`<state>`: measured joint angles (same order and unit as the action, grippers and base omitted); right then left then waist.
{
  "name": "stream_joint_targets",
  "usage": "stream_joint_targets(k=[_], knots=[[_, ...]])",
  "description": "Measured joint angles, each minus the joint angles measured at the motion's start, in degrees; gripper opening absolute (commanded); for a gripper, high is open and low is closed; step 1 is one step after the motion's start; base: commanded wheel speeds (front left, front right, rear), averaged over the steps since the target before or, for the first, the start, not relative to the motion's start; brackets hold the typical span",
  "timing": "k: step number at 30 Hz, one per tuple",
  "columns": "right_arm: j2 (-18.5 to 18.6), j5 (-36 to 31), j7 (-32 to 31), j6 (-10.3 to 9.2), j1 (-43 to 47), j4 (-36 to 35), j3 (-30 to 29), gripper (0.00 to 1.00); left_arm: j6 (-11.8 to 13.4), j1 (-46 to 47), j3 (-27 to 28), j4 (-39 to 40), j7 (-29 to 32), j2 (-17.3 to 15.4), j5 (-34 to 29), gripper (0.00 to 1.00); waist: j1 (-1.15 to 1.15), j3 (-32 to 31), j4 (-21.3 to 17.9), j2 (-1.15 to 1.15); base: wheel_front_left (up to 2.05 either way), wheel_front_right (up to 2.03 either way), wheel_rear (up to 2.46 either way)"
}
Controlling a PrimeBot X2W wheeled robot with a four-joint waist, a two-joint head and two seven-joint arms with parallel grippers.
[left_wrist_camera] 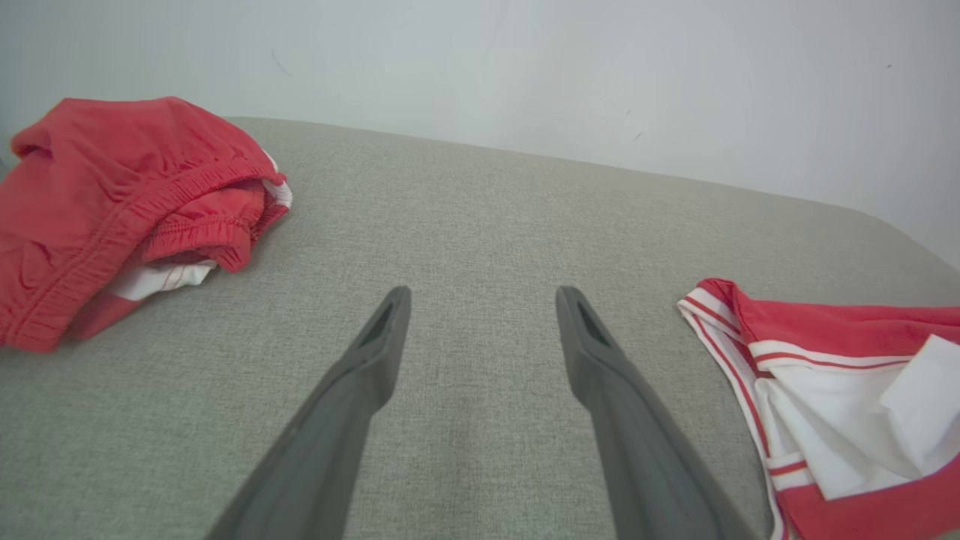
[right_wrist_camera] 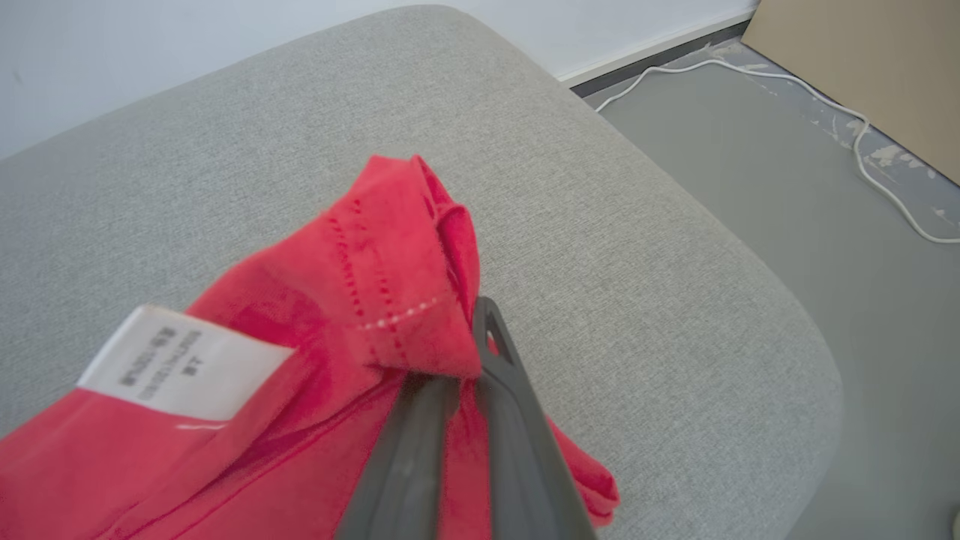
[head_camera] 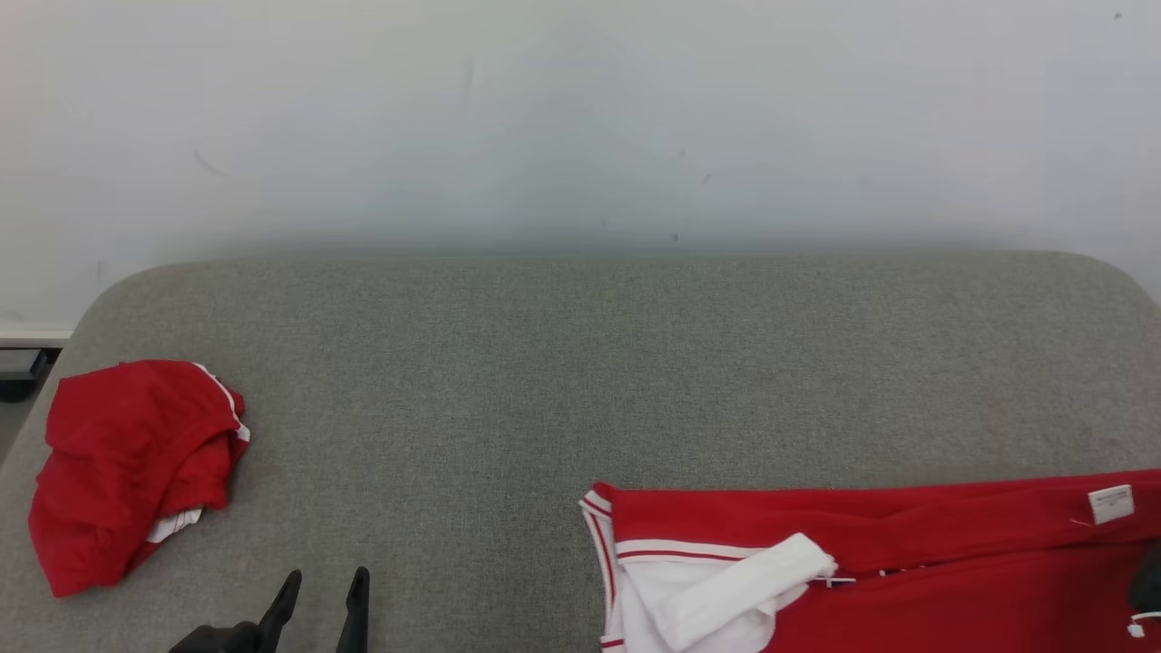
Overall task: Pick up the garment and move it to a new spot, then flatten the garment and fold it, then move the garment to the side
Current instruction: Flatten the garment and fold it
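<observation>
Against white wall [head_camera: 580, 109], grey table [head_camera: 544, 381], right pincer [right_wrist_camera: 466, 351] pinching garment [right_wrist_camera: 375, 285], left pincer [left_wrist_camera: 484, 298] agape

- Likely a bare lab or test room rather than a home.
- Plain white wall [head_camera: 580, 109], faintly scuffed.
- Grey fabric-covered worktop [head_camera: 544, 363] with rounded corners, set against it.
- Grey painted floor [right_wrist_camera: 750, 195], worn in patches, with a loose white cable [right_wrist_camera: 703, 62] and a tan board [right_wrist_camera: 862, 67].

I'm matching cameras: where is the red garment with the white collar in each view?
Head view: red garment lower right, running off the edge.
Left wrist view: red garment at right edge, collar end.
Right wrist view: red garment lower left, pinched in right gripper.
Shared landmark: the grey cushion.
</observation>
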<state>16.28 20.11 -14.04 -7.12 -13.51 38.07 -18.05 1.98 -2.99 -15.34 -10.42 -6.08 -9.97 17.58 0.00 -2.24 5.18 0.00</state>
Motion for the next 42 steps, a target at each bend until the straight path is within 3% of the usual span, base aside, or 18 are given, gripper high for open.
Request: stream_joint_targets(k=[5, 11, 20, 22, 27, 31, 35, 42], knots=[[1.20, -3.86, 0.74, -0.01, -0.57, 0.74, -1.60, 0.00, 0.01, -0.08, -0.02, -0.22, -0.01, 0.00, 0.00, 1.00, 0.00, -0.39, 0.47, 0.00, 0.00, 0.00, 0.00], [-4.19, -7.12, -0.68, -0.14, -1.16, -2.66, 7.09, 0.00, 0.01, -0.18, -0.14, -1.16, -0.01, 0.16, 0.01, 1.00, 0.00, -1.16, 0.41, 0.00, 0.00, 0.00, 0.00], [-15.12, -6.34, -3.72, 5.89, 4.26, -10.37, 16.70, 0.00, 0.10, -0.53, -0.12, -1.52, -0.09, 0.59, 0.09, 1.00, 0.00, -2.53, -0.40, 0.00, 0.00, 0.00, 0.00], [-15.44, -5.80, -4.38, 7.09, 4.97, -12.65, 18.44, 0.00, 0.10, -0.80, -0.07, -1.56, -0.10, 0.56, 0.10, 1.00, 0.00, -2.80, -0.78, 0.00, 0.00, 0.00, 0.00], [-14.21, -4.36, -5.50, 7.71, 5.77, -17.75, 22.34, 0.00, 0.09, -1.40, -0.36, -1.67, -0.27, 0.75, 0.10, 1.00, 0.00, -3.28, -1.43, 0.00, 0.00, 0.00, 0.00], [-14.08, -3.01, -6.05, 7.53, 6.01, -20.79, 25.63, 0.00, 0.01, -1.35, -0.53, -1.71, -0.27, 0.78, 0.10, 1.00, 0.00, -3.30, -1.46, 0.00, 0.00, 0.00, 0.00], [-13.37, 4.82, -6.12, 2.27, 5.48, -23.49, 36.85, 0.00, -0.04, -1.13, -0.78, -1.80, -0.27, 0.78, 0.10, 1.00, 0.00, -3.20, -1.10, 0.00, 0.00, 0.00, 0.00], [-13.27, 7.45, -6.11, 0.04, 2.32, -23.62, 43.05, 0.00, -0.57, 0.15, -2.09, -2.04, -0.01, 1.05, 0.09, 1.00, 0.00, -2.95, 0.49, 0.00, 0.00, 0.00, 0.00]])
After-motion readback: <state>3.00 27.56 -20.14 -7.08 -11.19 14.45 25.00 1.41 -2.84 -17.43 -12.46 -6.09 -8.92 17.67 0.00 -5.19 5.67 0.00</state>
